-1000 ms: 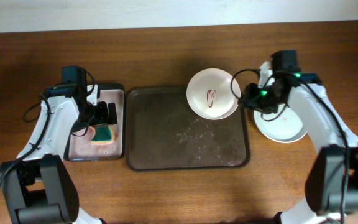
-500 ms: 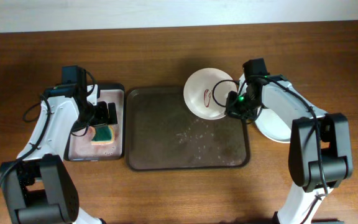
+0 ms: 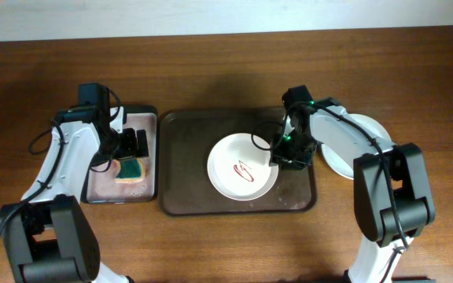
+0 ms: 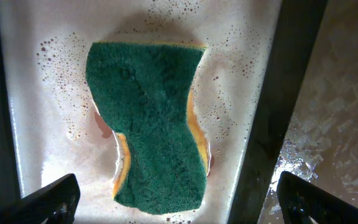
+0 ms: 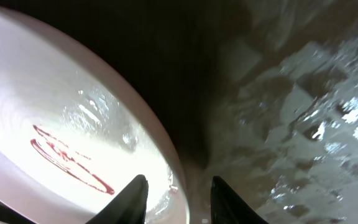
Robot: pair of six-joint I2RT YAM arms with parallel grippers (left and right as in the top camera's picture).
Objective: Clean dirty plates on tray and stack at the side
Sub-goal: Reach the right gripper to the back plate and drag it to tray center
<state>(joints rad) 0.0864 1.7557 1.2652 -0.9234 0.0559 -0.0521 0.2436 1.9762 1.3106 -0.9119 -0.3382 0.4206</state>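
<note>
- One dirty plate (image 3: 241, 167), white with a red squiggle, now lies inside the brown tray (image 3: 187, 157); earlier it overhung the tray's far right corner.
- Right gripper (image 3: 284, 154) straddles the plate's right rim; whether it clamps cannot be told.
- Left gripper (image 3: 135, 145), spread wide, hovers over a green sponge (image 4: 151, 124) in the small black tray (image 3: 101, 191).

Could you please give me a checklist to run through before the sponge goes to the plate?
1. Dirty plate lies flat inside the tray: ok.
2. Sauce squiggle faces up and is uncovered, ready to wipe: ok.
3. Right gripper straddles the plate's right rim: ok. Whether it grips firmly: cannot tell.
4. Left gripper is wide open, directly over the sponge: ok.
5. Sponge lies loose in the small tray, nothing on it: ok.
6. Side plate beside the tray is free for stacking: cannot tell, as the right arm hides part of it.
</note>
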